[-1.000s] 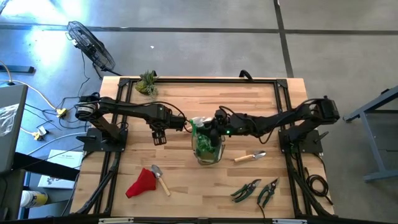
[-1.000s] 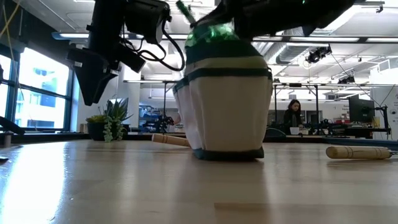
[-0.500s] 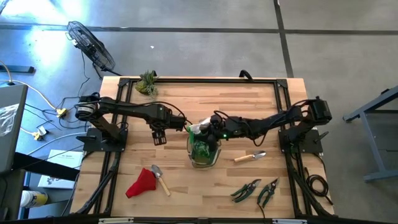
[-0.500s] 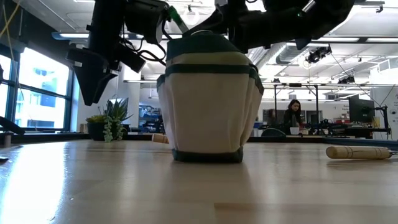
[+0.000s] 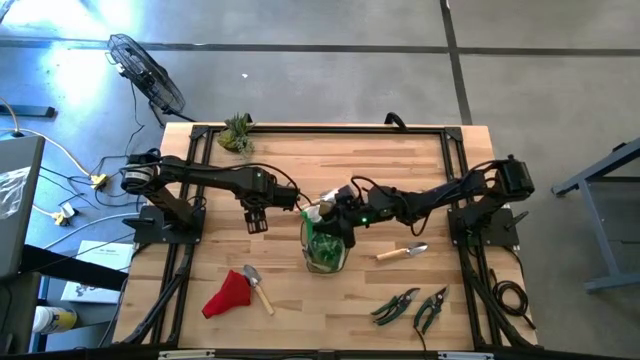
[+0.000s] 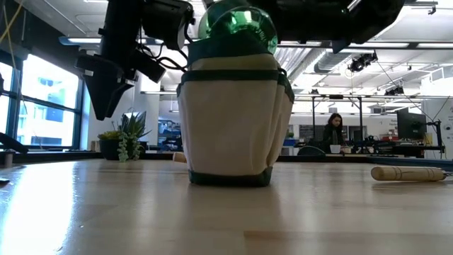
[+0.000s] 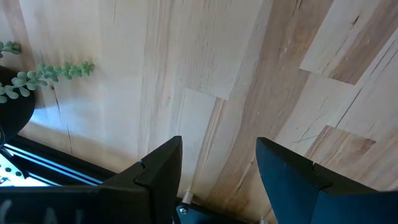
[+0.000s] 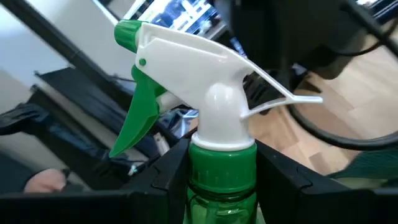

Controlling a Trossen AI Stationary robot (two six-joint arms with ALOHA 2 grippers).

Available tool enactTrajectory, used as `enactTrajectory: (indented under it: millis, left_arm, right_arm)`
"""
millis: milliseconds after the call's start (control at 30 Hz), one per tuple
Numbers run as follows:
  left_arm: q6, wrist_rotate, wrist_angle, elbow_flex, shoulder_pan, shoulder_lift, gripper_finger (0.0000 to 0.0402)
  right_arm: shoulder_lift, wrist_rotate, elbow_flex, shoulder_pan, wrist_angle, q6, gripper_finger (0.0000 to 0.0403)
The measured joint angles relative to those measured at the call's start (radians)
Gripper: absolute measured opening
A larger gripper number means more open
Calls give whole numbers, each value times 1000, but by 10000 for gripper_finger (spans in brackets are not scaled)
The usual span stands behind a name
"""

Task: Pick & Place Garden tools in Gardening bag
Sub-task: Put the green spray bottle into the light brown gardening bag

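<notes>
The gardening bag (image 5: 325, 250), dark green with pale sides (image 6: 233, 120), stands upright on the table's middle. My right gripper (image 5: 338, 216) reaches in level from the right, shut on the green spray bottle (image 8: 221, 180). The bottle's white head (image 5: 319, 210) points left and its round green body (image 6: 238, 25) shows at the bag's open top. My left gripper (image 5: 255, 217) hangs open above bare wood (image 7: 217, 174), left of the bag. On the table lie a red glove (image 5: 228, 295), three wooden-handled tools (image 5: 258, 287) (image 5: 401, 252) and two shears (image 5: 395, 307) (image 5: 431, 308). My right gripper pinches the spray bottle's green collar (image 8: 221, 163), just below the white spray head, between its two fingers (image 8: 169, 177). The fingers come level from the table's right and lie across the bottle. The body sits at the bag's mouth; whether it rests on the bag I cannot tell.
A leafy plant (image 5: 238, 133) sits at the far left corner (image 6: 127, 134). A wooden tool handle (image 6: 407, 172) lies right of the bag. Black frame rails run along the table's edges (image 5: 180, 270). Bare wood lies between the bag and the near tools.
My right gripper has tipped and shifted a little toward the table's near edge with the spray bottle, whose green body now shows at the bag's mouth. The bag has slid a little toward the table's left edge. The left arm has kept still.
</notes>
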Motion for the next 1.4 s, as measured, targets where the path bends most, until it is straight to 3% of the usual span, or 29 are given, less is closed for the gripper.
enactTrajectory:
  millis: [200, 400, 700, 1100, 1400]
  left_arm:
    - [0, 0, 0, 0, 0, 0, 196]
    - [0, 0, 0, 0, 0, 0, 196]
    - [0, 0, 3, 0, 0, 0, 196]
    - [12, 0, 21, 0, 0, 0, 196]
    - [62, 48, 29, 0, 0, 0, 196]
  right_arm:
    - [-2, -49, 0, -1, 24, -98, 137]
    - [-3, 42, 0, 0, -81, -249, 137]
    - [-3, 67, 0, 0, -8, -440, 137]
    - [-3, 233, 0, 43, -47, -930, 137]
    - [-3, 367, 0, 75, -106, -1126, 137]
